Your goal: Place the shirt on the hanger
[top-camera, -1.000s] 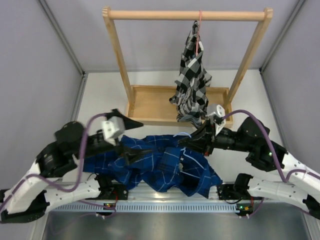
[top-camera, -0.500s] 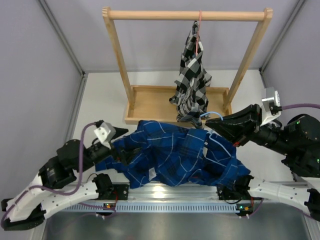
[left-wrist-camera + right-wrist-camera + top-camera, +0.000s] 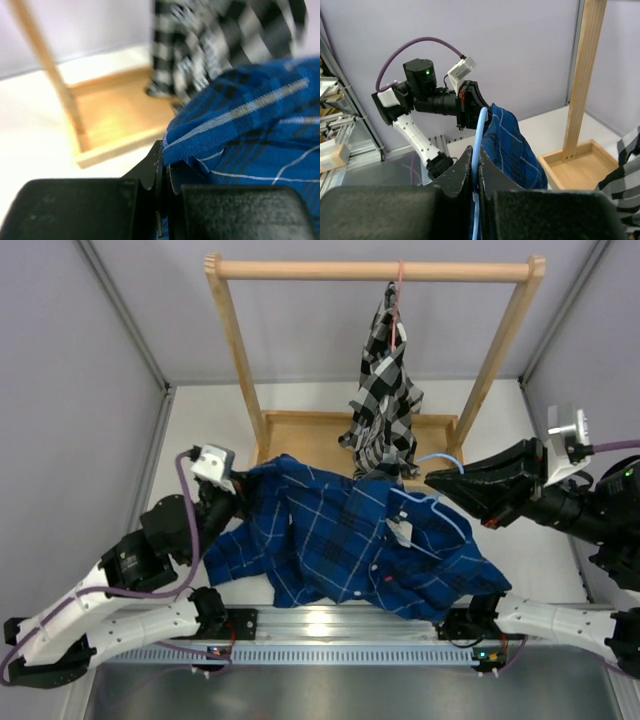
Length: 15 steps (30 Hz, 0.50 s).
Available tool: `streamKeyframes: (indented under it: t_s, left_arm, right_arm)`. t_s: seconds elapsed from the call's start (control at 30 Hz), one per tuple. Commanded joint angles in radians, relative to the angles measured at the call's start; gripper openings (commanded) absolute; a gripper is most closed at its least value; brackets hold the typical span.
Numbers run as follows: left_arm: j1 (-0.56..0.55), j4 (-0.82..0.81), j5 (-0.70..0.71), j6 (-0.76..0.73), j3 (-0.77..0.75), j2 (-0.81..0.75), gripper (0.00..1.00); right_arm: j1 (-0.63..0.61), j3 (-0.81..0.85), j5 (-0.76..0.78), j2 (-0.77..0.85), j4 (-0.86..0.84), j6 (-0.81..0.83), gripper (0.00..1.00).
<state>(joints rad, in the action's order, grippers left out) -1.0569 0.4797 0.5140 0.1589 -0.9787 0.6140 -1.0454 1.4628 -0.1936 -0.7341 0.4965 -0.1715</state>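
Observation:
The dark blue plaid shirt [image 3: 350, 540] hangs stretched between my two arms in front of the rack. My left gripper [image 3: 238, 502] is shut on the shirt's left edge; the left wrist view shows the fabric [image 3: 250, 125] pinched between the closed jaws of the left gripper [image 3: 162, 152]. My right gripper [image 3: 434, 479] is shut on the light-blue wire hanger [image 3: 441, 458], whose wire runs down into the collar area. In the right wrist view the hanger [image 3: 480, 127] rises from the closed jaws of the right gripper [image 3: 477, 152], with the shirt [image 3: 512, 145] draped just behind it.
A wooden rack [image 3: 370, 270] with a base tray [image 3: 300, 445] stands behind the shirt. A black-and-white checked shirt [image 3: 385, 405] hangs from its bar on a pink hanger [image 3: 399, 295], close to the right gripper. Grey walls close in both sides.
My left gripper has shut on the shirt's edge and moved toward the rack. The right arm pulled right with the hanger, and the bunched shirt is now spread out.

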Motion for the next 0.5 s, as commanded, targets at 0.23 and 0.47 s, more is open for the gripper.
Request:
streamKeyframes:
  t_s: [0.23,0.47]
  left_arm:
    - [0.001,-0.057,0.406,-0.229,-0.550,0.202,0.00]
    - [0.005,0.106,0.474,-0.108,-0.528,0.332,0.00]
  right_arm:
    - [-0.008,0.286,-0.153,-0.143,0.039,0.124,0.00]
    - [-0.010,0.165,0.073,-0.096,-0.117,0.156,0.00]
